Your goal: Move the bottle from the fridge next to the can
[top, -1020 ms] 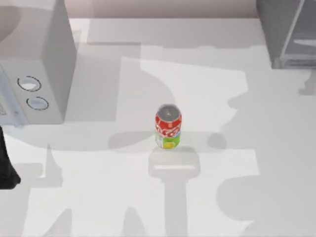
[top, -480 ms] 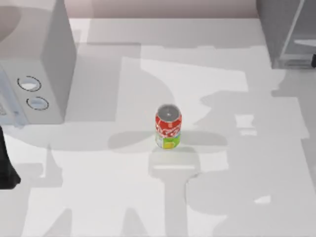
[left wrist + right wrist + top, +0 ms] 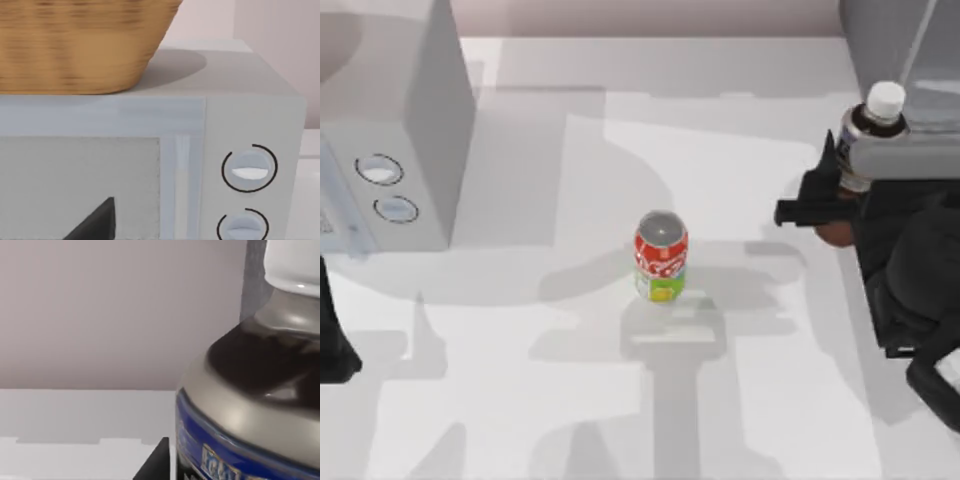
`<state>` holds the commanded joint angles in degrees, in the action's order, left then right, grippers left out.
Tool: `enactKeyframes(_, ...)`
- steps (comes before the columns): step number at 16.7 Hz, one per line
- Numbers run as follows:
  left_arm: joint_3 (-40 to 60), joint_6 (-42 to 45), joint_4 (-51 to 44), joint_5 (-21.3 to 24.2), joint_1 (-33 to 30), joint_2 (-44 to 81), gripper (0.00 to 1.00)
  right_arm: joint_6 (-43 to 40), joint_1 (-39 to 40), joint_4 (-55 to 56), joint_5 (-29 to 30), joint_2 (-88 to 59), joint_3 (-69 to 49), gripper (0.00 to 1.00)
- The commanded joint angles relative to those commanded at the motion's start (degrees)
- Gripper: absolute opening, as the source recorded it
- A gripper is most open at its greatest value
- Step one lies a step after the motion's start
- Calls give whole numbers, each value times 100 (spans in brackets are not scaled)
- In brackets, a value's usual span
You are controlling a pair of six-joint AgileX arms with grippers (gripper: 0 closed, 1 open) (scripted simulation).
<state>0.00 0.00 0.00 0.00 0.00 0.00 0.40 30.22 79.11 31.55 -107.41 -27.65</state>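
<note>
Right pincer [image 3: 830, 195]: at the tabletop's [image 3: 570, 400] right side, just in front of the fridge [image 3: 900, 60], clenched on the bottle [image 3: 865, 140], which stands upright, white cap up, off the surface. Can [image 3: 661, 256]: upright mid-tabletop, well apart from the bottle, to its left. Left arm [image 3: 335, 340]: parked at the left edge, beside the grey box with two dials [image 3: 390, 150].

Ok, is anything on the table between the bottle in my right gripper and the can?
Nothing visible: the right gripper holds the bottle by the fridge, and bare table lies between it and the can.
</note>
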Motion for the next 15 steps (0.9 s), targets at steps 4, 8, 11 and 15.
enactKeyframes(4,0,0,0,0,0,0,100,-17,737,312,735,-56,233,0)
enactKeyframes(8,0,0,0,0,0,0,100,-18,766,323,764,-55,243,0)
enactKeyframes(11,0,0,0,0,0,0,100,-12,755,316,754,-52,233,0)
enactKeyframes(15,0,0,0,0,0,0,100,-18,765,324,763,-55,243,0)
